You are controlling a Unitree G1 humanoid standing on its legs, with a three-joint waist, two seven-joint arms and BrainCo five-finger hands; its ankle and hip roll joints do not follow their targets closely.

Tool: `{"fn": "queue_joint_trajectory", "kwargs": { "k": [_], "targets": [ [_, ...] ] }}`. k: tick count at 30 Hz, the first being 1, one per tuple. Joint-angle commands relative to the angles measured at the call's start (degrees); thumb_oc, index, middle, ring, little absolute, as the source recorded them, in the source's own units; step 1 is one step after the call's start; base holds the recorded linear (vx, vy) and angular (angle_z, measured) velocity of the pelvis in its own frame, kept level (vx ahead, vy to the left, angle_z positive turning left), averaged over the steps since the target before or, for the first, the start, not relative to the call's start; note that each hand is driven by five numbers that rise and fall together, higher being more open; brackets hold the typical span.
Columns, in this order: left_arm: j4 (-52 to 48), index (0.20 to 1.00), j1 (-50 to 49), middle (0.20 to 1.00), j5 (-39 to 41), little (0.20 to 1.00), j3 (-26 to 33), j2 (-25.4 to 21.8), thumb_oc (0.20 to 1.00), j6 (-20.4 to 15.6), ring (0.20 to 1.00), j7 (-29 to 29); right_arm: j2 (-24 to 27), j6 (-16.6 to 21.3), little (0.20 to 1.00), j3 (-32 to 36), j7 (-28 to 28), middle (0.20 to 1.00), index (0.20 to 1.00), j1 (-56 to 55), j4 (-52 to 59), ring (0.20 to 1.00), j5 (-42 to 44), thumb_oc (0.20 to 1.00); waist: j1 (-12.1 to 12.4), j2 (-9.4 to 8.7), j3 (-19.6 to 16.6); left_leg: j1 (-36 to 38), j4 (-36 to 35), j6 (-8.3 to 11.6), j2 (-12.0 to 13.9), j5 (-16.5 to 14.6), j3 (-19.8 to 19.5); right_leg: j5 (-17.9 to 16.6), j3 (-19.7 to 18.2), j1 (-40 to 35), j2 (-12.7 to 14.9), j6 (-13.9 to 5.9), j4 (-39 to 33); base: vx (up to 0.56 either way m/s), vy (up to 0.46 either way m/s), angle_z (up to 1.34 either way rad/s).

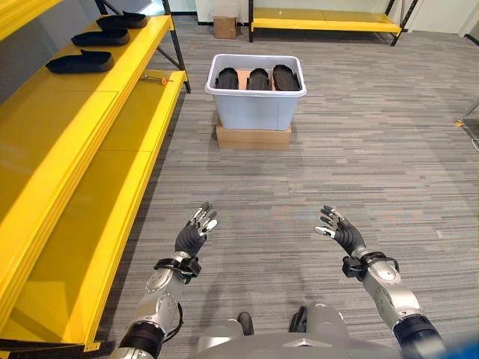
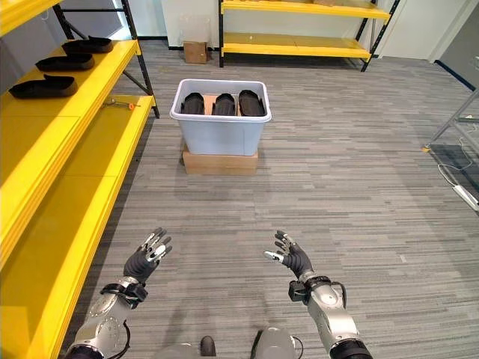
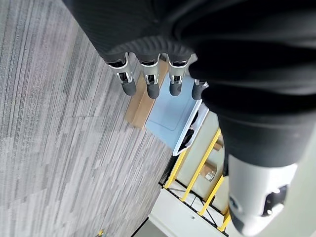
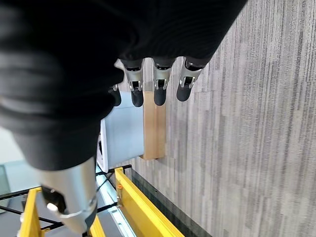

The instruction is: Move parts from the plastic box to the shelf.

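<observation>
A pale plastic box (image 1: pixel 255 102) stands on a flat cardboard carton (image 1: pixel 253 137) on the floor ahead of me. Three black parts (image 1: pixel 258 78) lie side by side inside it. Three more black parts (image 1: pixel 81 61) rest on the upper yellow shelf (image 1: pixel 67 112) at my left. My left hand (image 1: pixel 193 235) and right hand (image 1: pixel 341 229) hover high over the carpet, well short of the box, both open with fingers straight and nothing in them. In the left wrist view the box (image 3: pixel 173 113) shows past the fingers (image 3: pixel 151 84); in the right wrist view the box (image 4: pixel 126 133) does too.
A small orange-handled tool (image 1: pixel 159 78) lies on the lower yellow shelf (image 1: pixel 120 194). Another yellow rack (image 1: pixel 325 22) stands at the far wall, with a small cardboard box (image 1: pixel 224 27) beside it. Grey carpet lies between me and the box.
</observation>
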State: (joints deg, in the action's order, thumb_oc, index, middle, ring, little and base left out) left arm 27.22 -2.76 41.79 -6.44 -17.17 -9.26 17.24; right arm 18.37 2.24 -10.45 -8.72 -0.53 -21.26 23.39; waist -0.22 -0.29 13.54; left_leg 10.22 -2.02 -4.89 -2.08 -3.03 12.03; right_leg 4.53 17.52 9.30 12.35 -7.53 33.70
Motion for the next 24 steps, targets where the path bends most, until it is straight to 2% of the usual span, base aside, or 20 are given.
{"fn": "queue_joint_trajectory", "kwargs": {
  "k": [1,4,6,9,10,12,13,18,21,23,24],
  "targets": [
    [-3.3,1.0,0.9,1.0,-0.8,1.0,-0.8,-1.5,1.0,-1.9,1.0,0.1,-0.6,4.1,1.0,1.7,1.3,1.0,1.0,1.6,3.2,1.0,0.3,1.0,-1.6,-1.72,-0.6,0.3,0.0,1.64,0.1,-1.6,2.0,-13.9,-2.3,-2.0,-3.0,-2.47,-17.7,0.16,-0.06,0.01],
    [-3.7,1.0,0.5,1.0,-1.3,1.0,-1.1,-1.3,1.0,-1.8,1.0,-0.2,-0.6,4.5,1.0,2.4,1.4,1.0,1.0,1.1,3.0,1.0,0.2,1.0,-2.0,-2.43,-0.5,0.9,0.0,1.97,-0.5,-2.4,1.8,-15.8,-2.1,-1.8,-3.1,-3.07,-23.5,0.14,-0.07,0.22],
    [-3.5,1.0,-0.4,1.0,-1.7,1.0,-2.1,-1.3,1.0,-2.2,1.0,-0.2,-0.8,5.7,1.0,3.5,3.3,1.0,1.0,0.4,2.1,1.0,0.8,1.0,-2.3,-3.12,-0.3,2.3,-0.1,2.01,-1.2,-3.9,1.6,-19.8,-1.7,0.0,-1.8,-4.45,-29.9,0.29,-0.125,0.06],
    [-3.7,1.0,-1.3,1.0,-2.1,1.0,-2.6,-1.2,1.0,-2.6,1.0,0.5,-1.1,6.4,1.0,4.3,3.6,1.0,1.0,-0.2,1.7,1.0,1.1,1.0,-2.4,-3.13,-0.1,3.0,0.1,1.93,-1.2,-4.5,1.5,-20.4,-1.4,0.9,-1.4,-4.68,-31.1,0.18,-0.067,0.17],
    [-3.3,1.0,-2.0,1.0,-2.7,1.0,-3.1,-1.2,1.0,-3.1,1.0,1.4,-1.3,6.8,1.0,4.6,1.9,1.0,1.0,-0.7,1.6,1.0,2.9,1.0,-2.8,-3.19,0.1,3.3,0.4,1.77,-1.3,-4.9,1.4,-20.0,-1.7,0.6,-1.9,-4.54,-31.8,0.29,-0.099,0.29],
    [-2.7,1.0,-1.9,1.0,-3.4,1.0,-4.5,-0.9,1.0,-3.3,1.0,1.5,-1.2,7.2,1.0,5.0,2.6,1.0,1.0,-1.6,2.1,1.0,2.6,1.0,-3.9,-3.28,-0.1,3.1,1.1,1.51,-1.7,-5.2,-0.3,-19.5,-5.1,-0.3,-3.2,-3.99,-33.1,0.32,-0.109,0.43],
    [-2.6,1.0,-1.9,1.0,-3.4,1.0,-4.7,-0.8,1.0,-3.4,1.0,1.5,-1.3,7.1,1.0,4.9,2.8,1.0,1.0,-1.7,2.1,1.0,2.7,1.0,-4.1,-3.32,-0.2,3.1,1.4,1.5,-1.7,-5.3,-0.4,-19.2,-5.5,-0.6,-3.3,-3.82,-33.2,0.39,-0.146,0.93],
    [-2.4,1.0,-3.1,1.0,-3.4,1.0,-5.3,-0.4,1.0,-3.8,1.0,1.4,-0.5,7.1,1.0,3.8,4.6,1.0,1.0,-1.1,0.5,1.0,2.4,1.0,-3.5,-2.96,-1.7,3.0,5.0,2.65,-0.3,-6.4,0.7,-14.8,-3.3,-3.5,-4.1,-0.83,-31.5,0.36,-0.166,0.31],
    [-2.3,1.0,-3.4,1.0,-2.9,1.0,-5.2,0.1,1.0,-3.5,1.0,1.3,1.1,7.1,1.0,3.3,4.7,1.0,1.0,0.0,-1.0,1.0,2.2,1.0,-3.0,-2.48,-3.3,3.3,8.5,4.18,0.9,-7.1,0.5,-12.2,-2.2,-5.7,-5.7,1.82,-31.8,0.35,-0.162,-0.02],
    [-2.0,1.0,-3.2,1.0,-3.4,1.0,-5.0,0.5,1.0,-3.8,1.0,0.5,1.6,7.4,1.0,3.1,4.7,1.0,1.0,0.2,-1.4,1.0,1.6,1.0,-2.8,-2.31,-3.9,2.5,12.0,5.16,1.9,-5.5,0.5,-11.1,-2.1,-6.6,-6.5,2.95,-32.1,0.32,-0.214,0.12],
    [-1.4,1.0,-2.7,1.0,-2.6,1.0,-4.2,1.1,1.0,-4.3,1.0,-1.4,2.5,7.1,1.0,2.9,4.4,1.0,1.0,0.2,-1.1,1.0,1.0,1.0,-2.7,-1.67,-4.4,-0.4,22.2,7.58,4.3,-0.6,0.7,-8.6,-2.3,-8.4,-8.8,5.34,-32.2,0.36,-0.297,0.03]
  ]
}}
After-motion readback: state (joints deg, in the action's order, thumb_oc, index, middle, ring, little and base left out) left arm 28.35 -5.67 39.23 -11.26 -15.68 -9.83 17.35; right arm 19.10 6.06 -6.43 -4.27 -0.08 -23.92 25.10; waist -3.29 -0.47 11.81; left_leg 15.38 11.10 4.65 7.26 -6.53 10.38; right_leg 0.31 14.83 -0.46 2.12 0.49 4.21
